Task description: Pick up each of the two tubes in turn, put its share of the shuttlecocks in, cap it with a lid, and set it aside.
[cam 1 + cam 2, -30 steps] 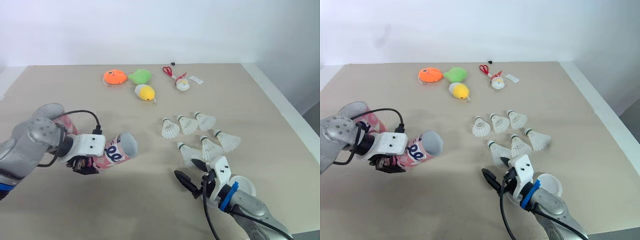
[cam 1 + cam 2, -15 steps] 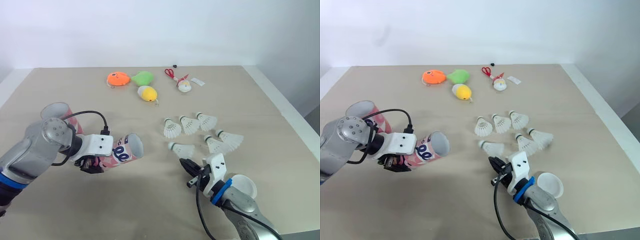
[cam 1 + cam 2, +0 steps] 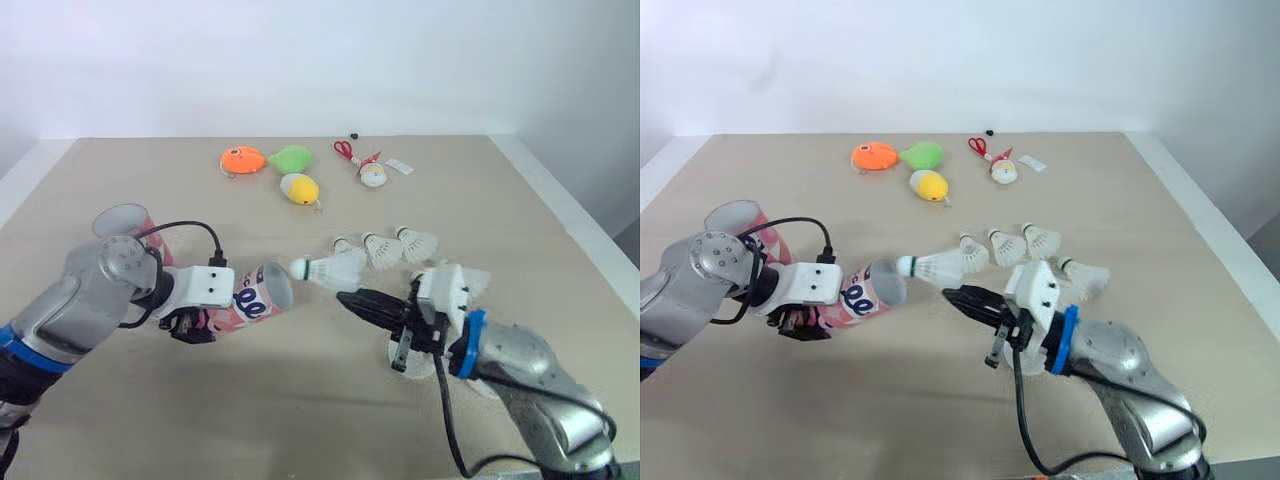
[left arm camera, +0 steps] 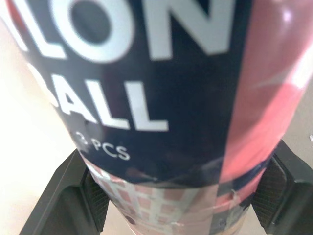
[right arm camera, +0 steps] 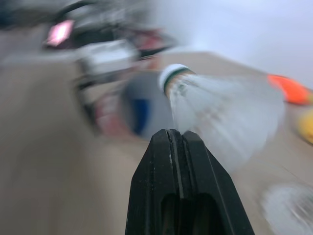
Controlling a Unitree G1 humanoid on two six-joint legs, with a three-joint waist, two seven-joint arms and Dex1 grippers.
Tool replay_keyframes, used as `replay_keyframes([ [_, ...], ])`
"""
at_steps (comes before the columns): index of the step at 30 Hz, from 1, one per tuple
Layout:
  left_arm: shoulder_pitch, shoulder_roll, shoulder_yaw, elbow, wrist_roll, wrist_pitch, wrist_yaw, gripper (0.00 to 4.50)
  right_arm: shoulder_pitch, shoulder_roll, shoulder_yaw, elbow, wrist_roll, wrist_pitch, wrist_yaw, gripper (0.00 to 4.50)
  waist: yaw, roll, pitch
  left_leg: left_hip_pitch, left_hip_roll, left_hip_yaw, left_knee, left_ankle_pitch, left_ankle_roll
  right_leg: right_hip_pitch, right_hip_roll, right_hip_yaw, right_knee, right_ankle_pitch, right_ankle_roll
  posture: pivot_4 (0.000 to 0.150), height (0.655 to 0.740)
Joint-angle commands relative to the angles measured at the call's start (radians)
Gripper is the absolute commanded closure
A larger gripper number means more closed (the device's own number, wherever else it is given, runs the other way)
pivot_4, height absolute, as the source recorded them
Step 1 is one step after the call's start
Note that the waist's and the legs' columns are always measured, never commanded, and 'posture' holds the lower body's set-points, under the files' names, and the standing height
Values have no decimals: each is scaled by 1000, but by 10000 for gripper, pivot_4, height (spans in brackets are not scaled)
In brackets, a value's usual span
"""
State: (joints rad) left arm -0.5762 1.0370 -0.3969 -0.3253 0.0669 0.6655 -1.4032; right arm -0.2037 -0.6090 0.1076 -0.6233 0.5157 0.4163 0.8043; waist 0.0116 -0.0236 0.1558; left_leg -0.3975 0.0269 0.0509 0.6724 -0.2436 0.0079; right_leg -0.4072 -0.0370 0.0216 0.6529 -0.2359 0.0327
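Near the pink tube point(image 3: 252, 302) (mouth open), a white shuttlecock point(image 3: 325, 270).

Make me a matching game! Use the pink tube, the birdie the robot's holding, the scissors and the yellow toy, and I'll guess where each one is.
Things:
1. pink tube
2. held shuttlecock
3. red scissors
4. yellow toy

Places:
A. far side of the table, beside a small white and red toy
B. in the right gripper, cork end toward the tube's open mouth
C. lying sideways in the left gripper
D. on the table, just nearer than the orange toy and green toy

Pairs: 1-C, 2-B, 3-A, 4-D
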Motion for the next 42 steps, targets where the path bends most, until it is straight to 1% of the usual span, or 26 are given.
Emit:
replay_keyframes([
  [1,-6,-27,-37,6,-3,3,-7,12283,-150,3,110,81,-86,-21,66,44893,0,0,0,0,0,0,0,0,0,0,0,0,0,0,0,1500,7400],
  [5,-4,-30,-33,3,-3,7,-8,12283,-267,45,189,186,-174,-66,85,44893,1,0,0,-2,-1,0,0,0,0,-1,0,0,0,-1,1,1500,7400],
  [8,4,-30,-28,-14,-5,20,-7,12283,-298,72,190,212,-178,-75,87,44893,1,0,0,-2,-1,0,0,0,1,-1,0,1,0,-1,1,1500,7400],
  [12,18,-21,-15,-33,-10,36,-4,12283,-280,76,139,190,-147,-67,86,44893,1,0,0,-3,-1,-1,0,0,1,-1,0,1,-1,-1,1,1500,7400],
  [19,14,-24,-15,-38,-13,47,4,12283,-199,3,28,102,-81,-13,84,44893,0,0,0,-3,-1,0,0,0,1,-1,-1,1,-1,0,2,1500,7400],
  [26,10,-28,-20,-38,-11,49,4,12283,-168,-21,8,90,-69,7,79,44893,0,0,0,-3,-1,-1,0,0,1,-1,-1,1,-1,0,1,1500,7400],
  [28,6,-31,-21,-37,-11,51,5,12283,-166,-23,25,86,-76,11,83,44893,0,0,0,-3,-1,-1,0,0,1,-1,-1,1,-1,0,2,1500,7400],
  [33,0,-35,-25,-35,-10,54,3,12283,-194,-22,149,96,-126,20,135,44893,0,0,0,-3,-1,-1,0,0,1,-1,-1,1,-1,-1,2,1500,7400],
  [36,-6,-40,-30,-35,-10,58,3,12283,-243,29,215,141,-164,4,134,44893,0,0,0,-3,-1,0,0,0,1,-1,-1,1,-1,0,2,1500,7400],
  [40,-8,-44,-31,-34,-8,60,3,12283,-275,92,220,160,-144,37,119,44893,1,0,0,-3,-2,-1,0,0,1,-1,-1,1,-1,0,2,1500,7400],
  [42,0,-37,-25,-43,-11,64,2,12283,-264,110,194,134,-98,88,103,38511,1,0,0,-3,-2,-1,0,0,1,-1,-1,1,-2,0,2,1500,7400],
])
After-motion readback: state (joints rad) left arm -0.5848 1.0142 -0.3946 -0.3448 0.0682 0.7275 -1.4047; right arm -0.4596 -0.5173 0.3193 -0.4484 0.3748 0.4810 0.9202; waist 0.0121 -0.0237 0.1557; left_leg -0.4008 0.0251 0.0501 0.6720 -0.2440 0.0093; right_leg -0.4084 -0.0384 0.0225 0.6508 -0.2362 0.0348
